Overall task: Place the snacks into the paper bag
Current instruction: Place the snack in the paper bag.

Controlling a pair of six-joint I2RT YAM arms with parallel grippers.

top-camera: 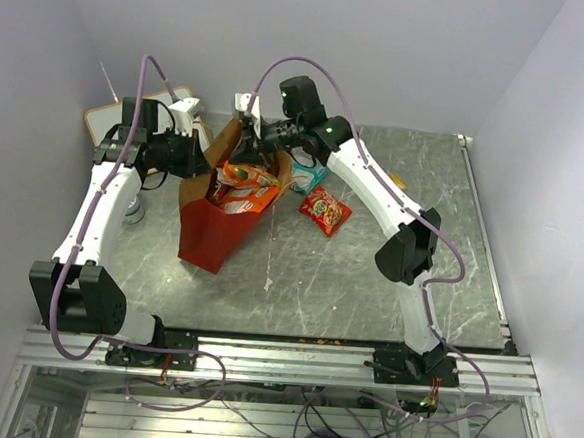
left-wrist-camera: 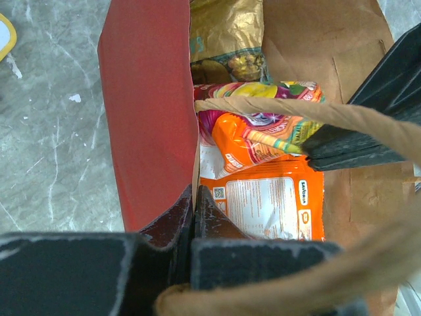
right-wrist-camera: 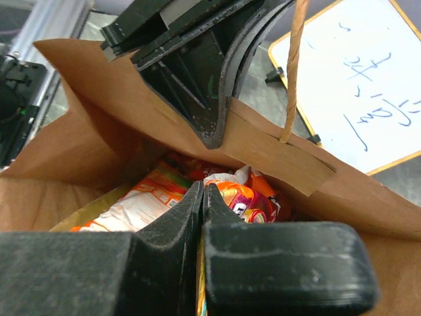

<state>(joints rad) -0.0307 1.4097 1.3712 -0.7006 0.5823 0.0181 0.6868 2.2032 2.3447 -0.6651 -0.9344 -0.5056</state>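
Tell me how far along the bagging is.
Done: several snacks, an orange packet and a gold packet among them, lie inside the paper bag. In hand: the left gripper pinches the bag's rim; the right gripper, shut, reaches into its mouth. Left: a red packet and a teal packet on the table.

Left pincer (left-wrist-camera: 195,197) shut, right pincer (right-wrist-camera: 202,191) shut, facing each other closely, both tilted downward

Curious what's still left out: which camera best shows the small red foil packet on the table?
Top external view: the small red foil packet lies fully visible beside the tall red paper bag. Neither wrist view shows it; both look into the bag.
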